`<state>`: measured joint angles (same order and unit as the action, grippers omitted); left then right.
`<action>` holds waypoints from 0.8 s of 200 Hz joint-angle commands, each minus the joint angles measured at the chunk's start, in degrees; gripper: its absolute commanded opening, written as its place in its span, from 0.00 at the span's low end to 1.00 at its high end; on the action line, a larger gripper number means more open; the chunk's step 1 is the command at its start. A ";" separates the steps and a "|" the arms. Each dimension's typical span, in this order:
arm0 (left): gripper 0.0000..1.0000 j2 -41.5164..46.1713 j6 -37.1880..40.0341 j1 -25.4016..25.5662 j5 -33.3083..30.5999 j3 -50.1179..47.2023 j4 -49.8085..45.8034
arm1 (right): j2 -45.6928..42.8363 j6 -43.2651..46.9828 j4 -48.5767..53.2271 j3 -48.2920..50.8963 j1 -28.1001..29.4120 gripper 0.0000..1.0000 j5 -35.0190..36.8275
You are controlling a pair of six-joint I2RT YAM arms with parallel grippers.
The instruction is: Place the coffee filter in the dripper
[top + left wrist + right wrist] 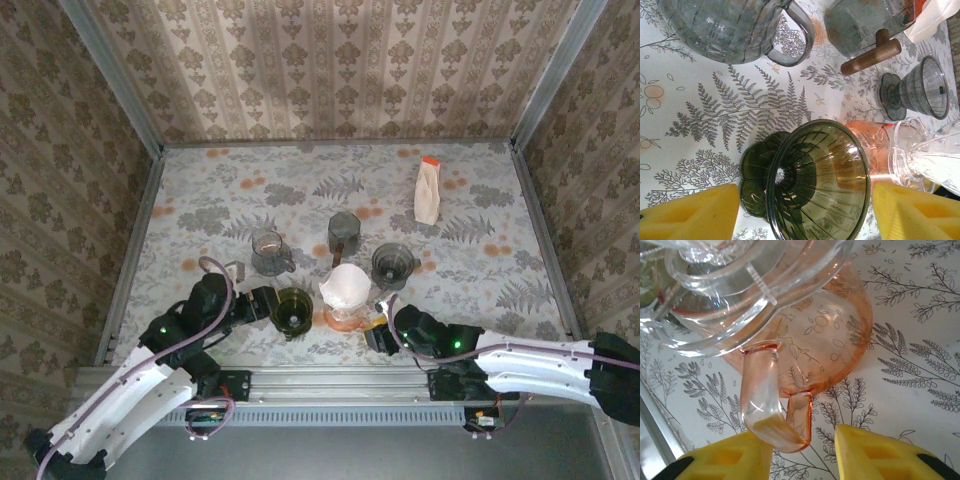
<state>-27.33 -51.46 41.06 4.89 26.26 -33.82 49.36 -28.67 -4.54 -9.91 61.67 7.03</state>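
Note:
The white coffee filter (347, 283) sits in a clear dripper (352, 308) (740, 285) on top of a pink glass cup (830, 340) (875, 150). To its left, a green glass dripper (293, 308) (815, 180) stands below the yellow pads of my left gripper (274, 303) (805, 202), which do not touch it. My right gripper (378, 334) (802, 439) is at the pink cup's handle (760, 395). The handle lies between its fingers, against the left pad, with a gap to the right pad.
Behind these stand a glass jug (270, 250), a dark cup with a wooden handle (343, 232) and a smoky dripper (393, 262). A white bag with an orange top (428, 192) stands at the back right. The metal rail (330, 380) of the table's near edge runs close in front of both grippers.

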 commanded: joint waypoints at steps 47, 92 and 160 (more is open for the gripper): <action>0.72 -0.05 0.31 -1.18 1.38 -0.51 0.08 | 3.19 2.03 -2.93 -3.23 0.82 0.29 2.80; 0.72 -0.09 0.40 -1.60 1.71 -0.77 0.35 | 5.18 1.75 -5.40 -3.45 1.08 0.27 4.04; 0.72 -0.35 0.49 -2.10 2.17 -0.78 0.38 | 10.68 1.33 -11.13 -4.05 1.26 0.25 5.30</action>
<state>-27.42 -51.44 39.55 6.24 25.93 -33.82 58.26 -27.14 -12.14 -12.12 62.52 10.48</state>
